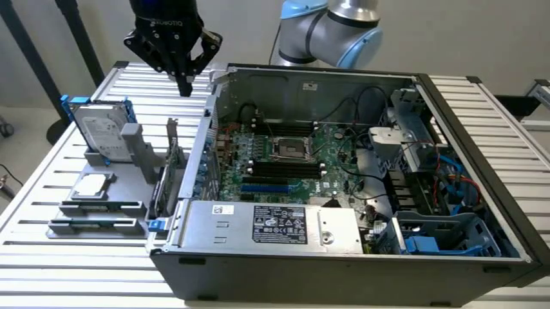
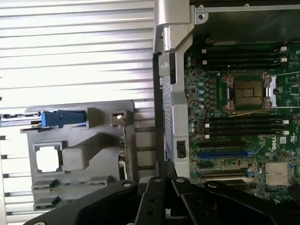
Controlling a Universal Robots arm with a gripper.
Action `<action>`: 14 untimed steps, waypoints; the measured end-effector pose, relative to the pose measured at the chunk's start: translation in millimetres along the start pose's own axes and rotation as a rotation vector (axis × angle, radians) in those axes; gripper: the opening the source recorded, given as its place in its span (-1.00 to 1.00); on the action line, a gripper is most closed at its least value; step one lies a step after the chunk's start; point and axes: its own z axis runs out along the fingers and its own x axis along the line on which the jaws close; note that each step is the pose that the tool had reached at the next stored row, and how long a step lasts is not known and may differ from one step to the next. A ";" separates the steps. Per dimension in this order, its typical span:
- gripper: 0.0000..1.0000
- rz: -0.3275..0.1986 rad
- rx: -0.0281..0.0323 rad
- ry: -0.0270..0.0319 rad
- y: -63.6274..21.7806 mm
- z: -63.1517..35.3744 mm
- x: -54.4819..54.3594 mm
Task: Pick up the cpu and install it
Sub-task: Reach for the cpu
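On the exterior view's left, lying flat in grey holder (image 1: pixel 103 212) on counter (image 1: pixel 43 167): cpu (image 1: pixel 93 185). Well apart, high beside case (image 1: pixel 301 80) corner: gripper (image 1: pixel 184 87), clenched on nothing. At the wrist view: cpu (image 2: pixel 48 158) in holder recess, gripper (image 2: pixel 163 172) clenched over case wall, socket (image 2: pixel 247 92) unfilled.

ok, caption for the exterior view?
Shut gripper hovers clear of the cpu, seated in its holder beside the open case.

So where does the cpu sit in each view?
Exterior view: the cpu lies on the grey holder, at the exterior view's left of the computer case.
Wrist view: the cpu in the holder's square recess, outside the case.
Shared landmark: the open motherboard socket.
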 end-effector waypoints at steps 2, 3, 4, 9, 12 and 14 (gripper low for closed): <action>-0.79 0.000 -0.0001 -0.0001 -0.7 0.5 9.2; -0.79 0.000 0.0000 0.0000 -1.0 0.6 13.8; -0.79 0.000 -0.0001 0.0000 -1.3 0.9 18.2; -0.79 0.000 -0.0001 -0.0001 -3.0 2.2 41.2; -0.79 0.000 0.0000 -0.0001 -4.1 3.6 54.7; -0.79 0.000 0.0003 -0.0001 -4.8 4.7 63.8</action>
